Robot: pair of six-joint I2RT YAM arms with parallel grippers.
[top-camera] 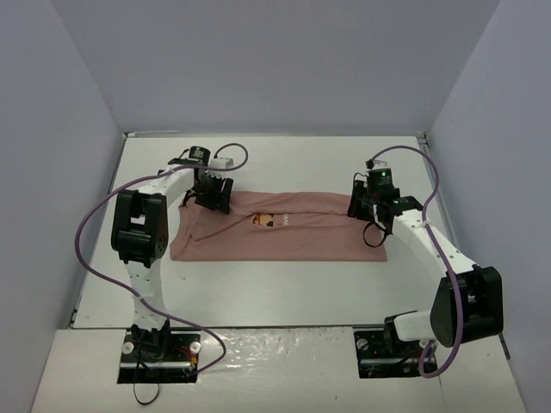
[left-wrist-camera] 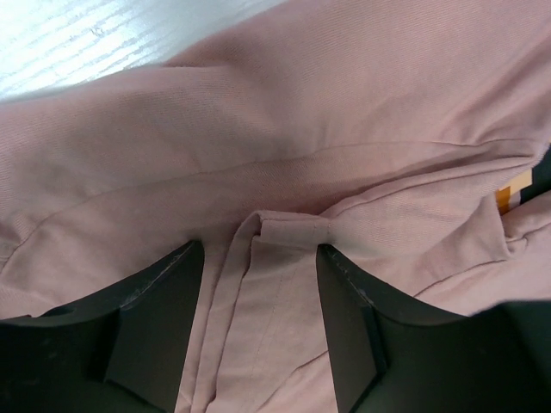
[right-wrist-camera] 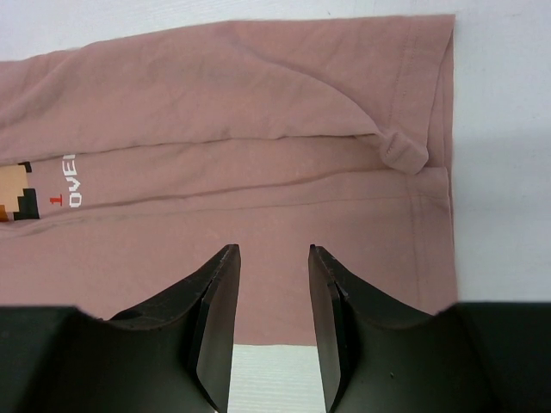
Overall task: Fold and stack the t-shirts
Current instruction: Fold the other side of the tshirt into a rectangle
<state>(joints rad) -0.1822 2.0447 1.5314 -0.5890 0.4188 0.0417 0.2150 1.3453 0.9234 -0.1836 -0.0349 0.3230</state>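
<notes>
T-shirt, dusty pink, lies folded into a long band across the middle of the table, print up. Left tool sits at its far left corner, jaws parted astride a fabric ridge. Right tool sits at the right hem, jaws parted, holding nothing.

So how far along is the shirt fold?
Done: the t-shirt lies flat as a long strip, both long edges apparently folded over, print showing. In hand: left jaws open astride a fabric ridge at one end, right jaws open over the hem at the other; neither grips yet. Left: folding it across its length, then stacking.
</notes>
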